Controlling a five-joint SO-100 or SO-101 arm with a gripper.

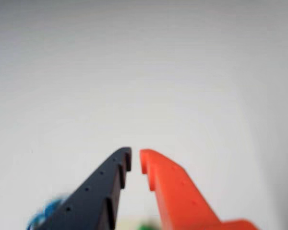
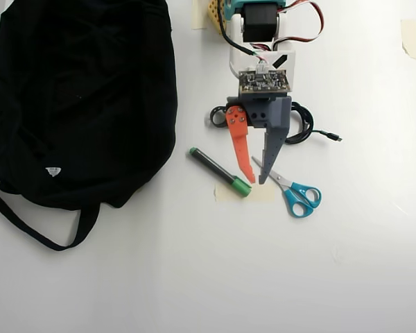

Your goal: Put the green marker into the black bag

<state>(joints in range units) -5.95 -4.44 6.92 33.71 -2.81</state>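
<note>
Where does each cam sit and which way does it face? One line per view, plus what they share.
Wrist view: rides on the arm, looks along the gripper at the white table; one black and one orange finger show, tips slightly apart.
Overhead view: fixed above, looks straight down on the table; arm and gripper enter from the top, between the green marker and scissors; black bag at left.
Shared: gripper, table, and blurred blue and green bits at the wrist view's bottom edge, likely scissors and marker.

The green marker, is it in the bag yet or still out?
Out. In the overhead view the green marker lies on the table, beside the black bag, under the gripper.
</note>
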